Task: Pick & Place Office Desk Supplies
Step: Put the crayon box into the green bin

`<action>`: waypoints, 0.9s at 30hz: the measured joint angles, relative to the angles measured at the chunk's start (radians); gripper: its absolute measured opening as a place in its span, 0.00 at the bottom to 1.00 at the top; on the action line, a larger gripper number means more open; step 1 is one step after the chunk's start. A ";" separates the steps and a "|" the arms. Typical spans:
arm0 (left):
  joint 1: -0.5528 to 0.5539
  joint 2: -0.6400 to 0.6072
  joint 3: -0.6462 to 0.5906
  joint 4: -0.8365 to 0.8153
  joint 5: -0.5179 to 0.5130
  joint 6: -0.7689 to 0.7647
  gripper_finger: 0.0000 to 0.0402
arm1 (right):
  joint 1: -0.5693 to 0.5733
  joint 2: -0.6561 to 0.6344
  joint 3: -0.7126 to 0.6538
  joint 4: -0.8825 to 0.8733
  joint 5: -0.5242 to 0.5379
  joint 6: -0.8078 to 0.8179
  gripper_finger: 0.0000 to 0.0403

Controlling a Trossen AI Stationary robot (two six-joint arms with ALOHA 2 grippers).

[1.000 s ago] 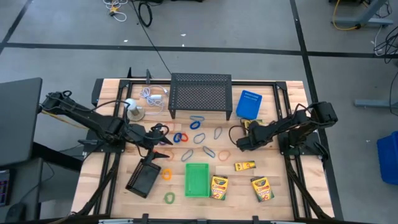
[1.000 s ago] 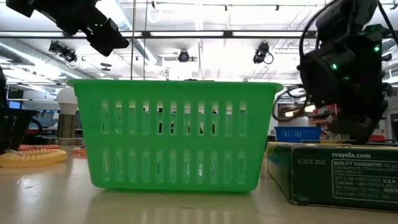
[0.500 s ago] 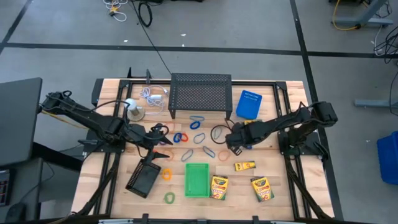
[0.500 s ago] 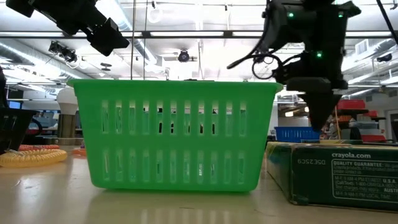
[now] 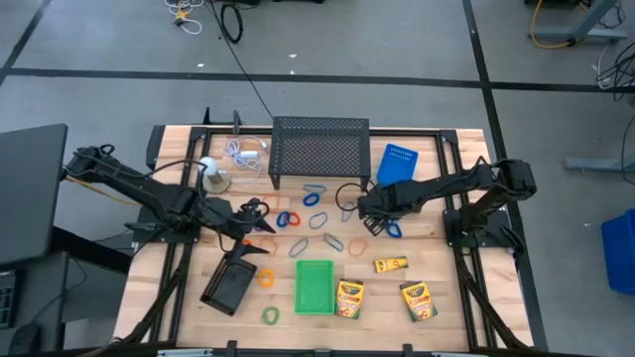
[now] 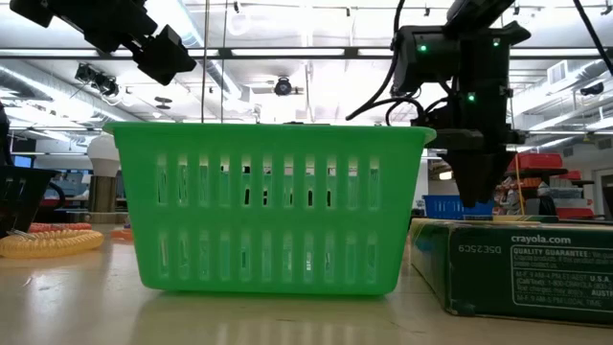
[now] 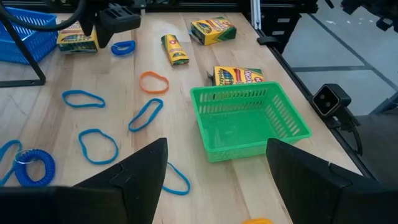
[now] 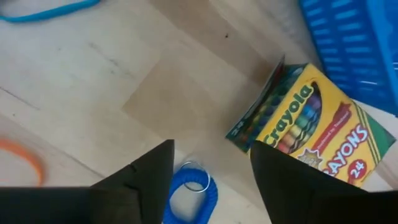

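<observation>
Hovering over the middle of the surface (image 5: 179, 302), the right pincer (image 5: 365, 216) hangs with its dark fingers (image 8: 143, 177) spread and nothing between them. Right below it in the right wrist view lies a blue coiled loop (image 8: 189, 196), flat on the wood, and just beside that a crayon box (image 8: 311, 134) with its flap ajar, close to the blue basket (image 8: 360, 43).

Over on the other side, the left pincer (image 5: 260, 238) waits above the scattered loops, fingers wide and holding nothing. Its camera looks across at the green basket (image 7: 249, 121), which has nothing in it as far as can be seen, with an orange loop (image 7: 153, 82) and several blue loops (image 7: 146, 114) lying around it. Two more crayon boxes (image 5: 349, 297) sit along the near edge.

Now the risk, as I judge it: that coil is thin and lies flush on the wood, so a descent that stops short would close on air, and one slightly off-centre could nudge the crayon box or push the coil away. The loop is springy too and might flip out of the pinch on lifting.
</observation>
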 joint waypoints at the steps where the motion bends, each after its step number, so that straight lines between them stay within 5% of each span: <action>1: 0.000 0.000 0.000 0.000 0.000 0.000 0.70 | -0.004 0.002 0.000 0.001 0.000 -0.008 0.56; 12: 0.000 0.000 -0.001 -0.002 0.000 -0.004 0.70 | -0.017 0.066 0.000 0.003 0.028 -0.029 0.44; 27: 0.000 0.000 -0.001 -0.003 0.008 -0.008 0.70 | -0.018 0.137 0.000 -0.011 0.069 -0.023 0.44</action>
